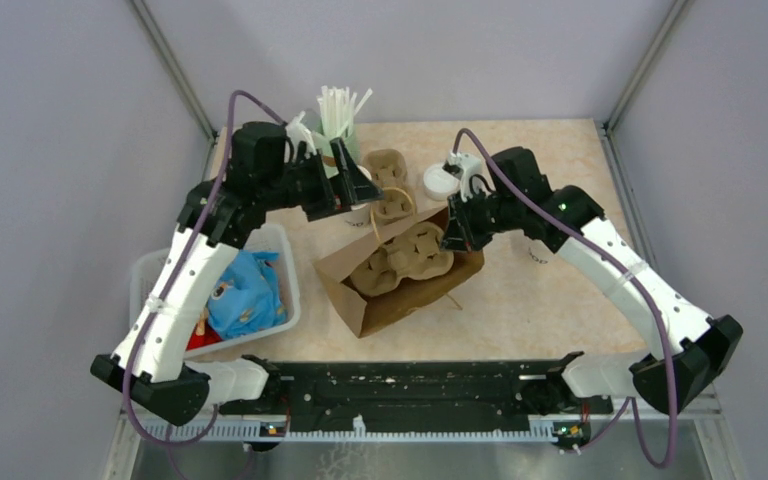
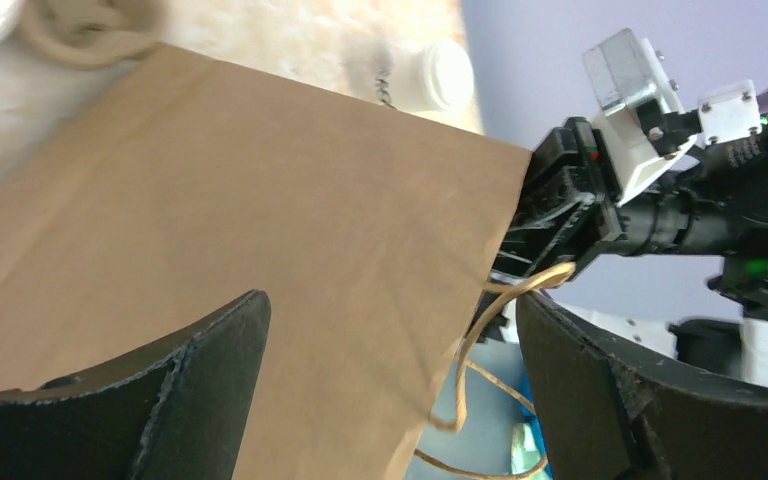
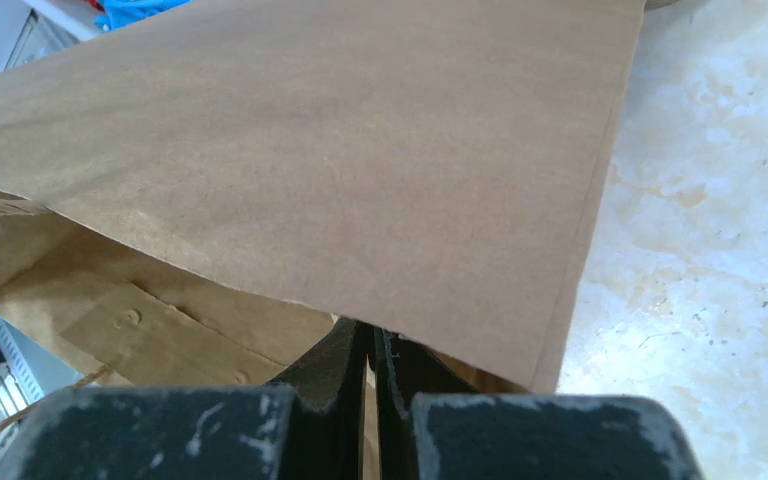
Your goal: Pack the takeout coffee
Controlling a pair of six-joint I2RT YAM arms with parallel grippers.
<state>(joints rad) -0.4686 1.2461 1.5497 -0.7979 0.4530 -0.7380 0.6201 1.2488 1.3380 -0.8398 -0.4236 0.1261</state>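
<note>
**Top external view**
- Takeout coffee (image 1: 441,181): more than one. From above the clearest shows as a round white lid. It stands on the table (image 1: 560,320) at the far middle, just behind the paper bag (image 1: 385,308) and just beside the right arm's wrist. It is outside the bag.
- Paper bag: brown, mouth open, with a pulp carrier tray (image 1: 400,255) showing inside.
- Second carrier tray (image 1: 388,182): on the table, between that coffee and a cup of white straws (image 1: 340,110).
- Left gripper (image 1: 358,190): by the straws, just beside the second carrier tray, holding nothing.
- Right gripper (image 1: 453,237): at the bag's far-right rim.
- Bin (image 1: 145,275): white, at the near left, with blue packets inside.

**Left wrist view**
- Left gripper: fingers spread wide, with the bag's brown panel in view beyond them.
- Takeout coffee: past the panel's edge. It has a white lid and a pale cup wall with dark lettering too small to read.
- Twine handle (image 2: 463,360): loops off the bag's edge near the right gripper.

**Right wrist view**
- Right gripper: fingers pressed nearly together, pinching the rim of the bag's upper panel.
</note>
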